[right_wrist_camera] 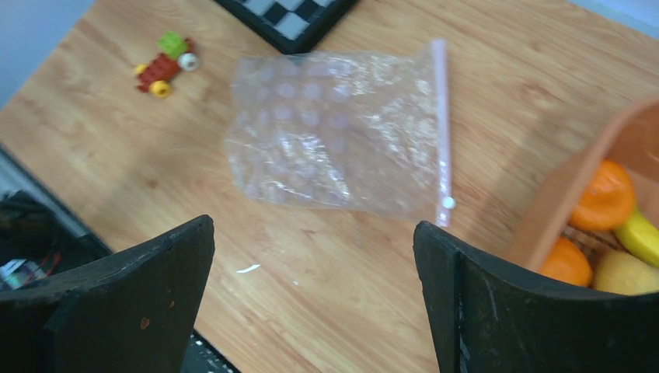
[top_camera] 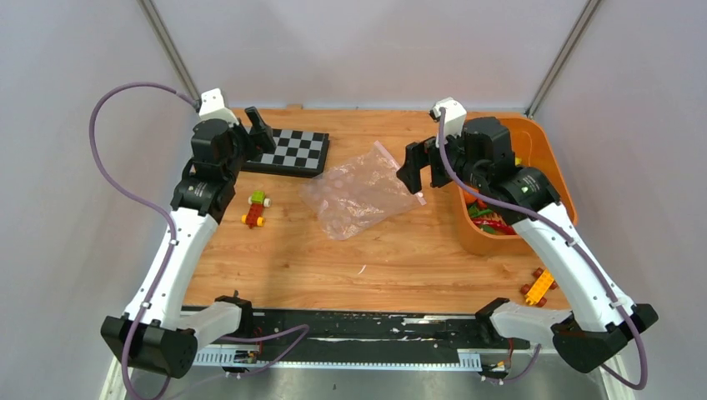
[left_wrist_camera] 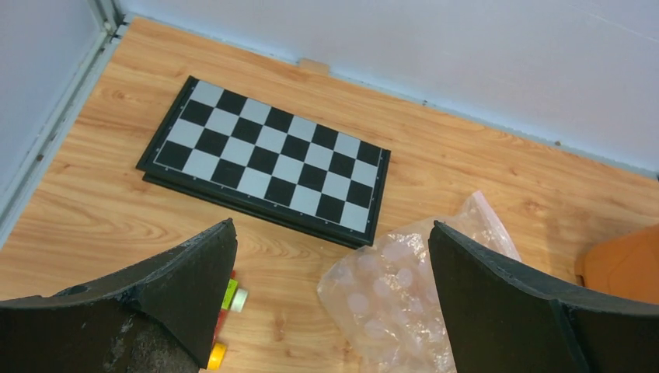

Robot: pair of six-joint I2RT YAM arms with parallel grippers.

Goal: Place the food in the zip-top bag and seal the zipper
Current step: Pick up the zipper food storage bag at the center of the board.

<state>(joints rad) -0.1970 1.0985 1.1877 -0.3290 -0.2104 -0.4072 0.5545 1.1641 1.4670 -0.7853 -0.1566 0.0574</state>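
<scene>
Top view first: your zip-top bag (top_camera: pixel 360 193) lies flat in the middle of the wooden table (top_camera: pixel 333 258), its pink zipper (top_camera: pixel 400 173) along the edge facing right. Your right gripper (top_camera: pixel 421 167) hangs at that right edge of the bag, jaws spread, gripping nothing. Behind it, at the right of the frame, is the orange basket (top_camera: pixel 546 127), and the food (top_camera: pixel 492 218) sits inside it, none in the bag. Upper left, your left gripper (top_camera: pixel 257 133) hovers by the chessboard (top_camera: pixel 292 152), open and empty. One block toy (top_camera: pixel 257 208) lies left of the bag, a second block toy (top_camera: pixel 539 286) lower right.

Over to the left wrist: the left gripper (left_wrist_camera: pixel 332 225) is wide apart, nothing between its fingers (left_wrist_camera: pixel 194 287). The chessboard (left_wrist_camera: pixel 264 159) fills the upper left, the bag (left_wrist_camera: pixel 396 295) shows at lower centre, and the block toy (left_wrist_camera: pixel 231 299) peeks out beside the left finger. A corner of the basket (left_wrist_camera: pixel 622 260) shows at the right edge.

Now the right wrist: the right gripper (right_wrist_camera: pixel 312 225) is fully open and bare. The bag (right_wrist_camera: pixel 334 140) lies upper centre, flat and see-through, with the zipper (right_wrist_camera: pixel 441 132) running down its right side. At the right edge, the basket (right_wrist_camera: pixel 575 186) holds orange toy fruits (right_wrist_camera: pixel 606 194) and a yellow piece (right_wrist_camera: pixel 641 237). The block toy (right_wrist_camera: pixel 165 64) is upper left, the chessboard (right_wrist_camera: pixel 287 15) at the top edge
</scene>
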